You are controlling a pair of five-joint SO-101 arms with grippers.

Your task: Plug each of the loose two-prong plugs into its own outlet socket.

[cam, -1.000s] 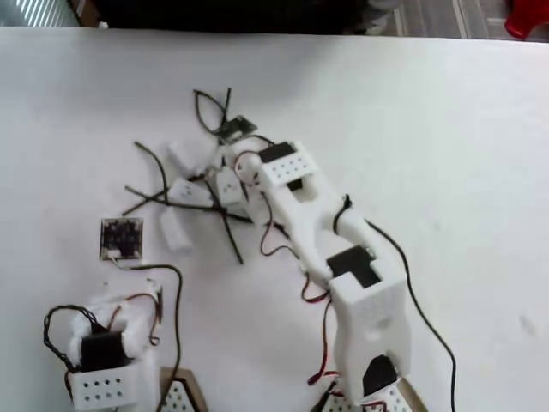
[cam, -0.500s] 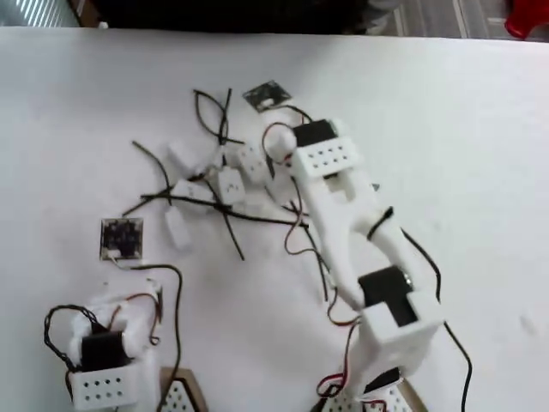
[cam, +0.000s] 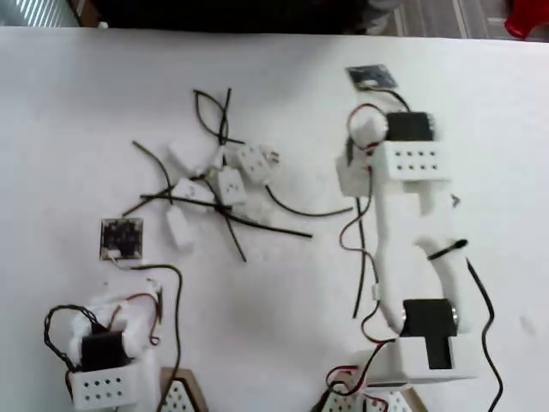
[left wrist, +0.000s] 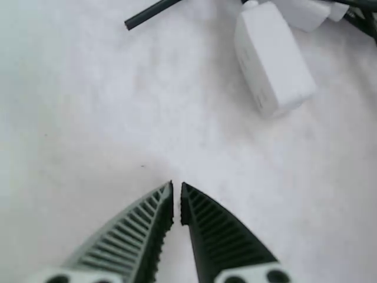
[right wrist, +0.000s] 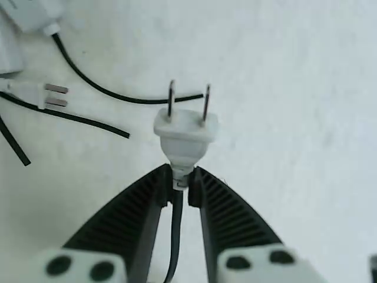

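Though no plug appears seated yet, one is in hand. Right gripper [right wrist: 179,177]: fingers clamped on the neck of a white two-prong plug [right wrist: 185,132], prongs pointing away past the fingertips. Second plug [right wrist: 35,94]: loose, well aside of those fingers. Left gripper [left wrist: 177,191]: fingers pressed together, empty; outlet socket [left wrist: 272,59] ahead of its tips. Judged: every insertion outstanding.
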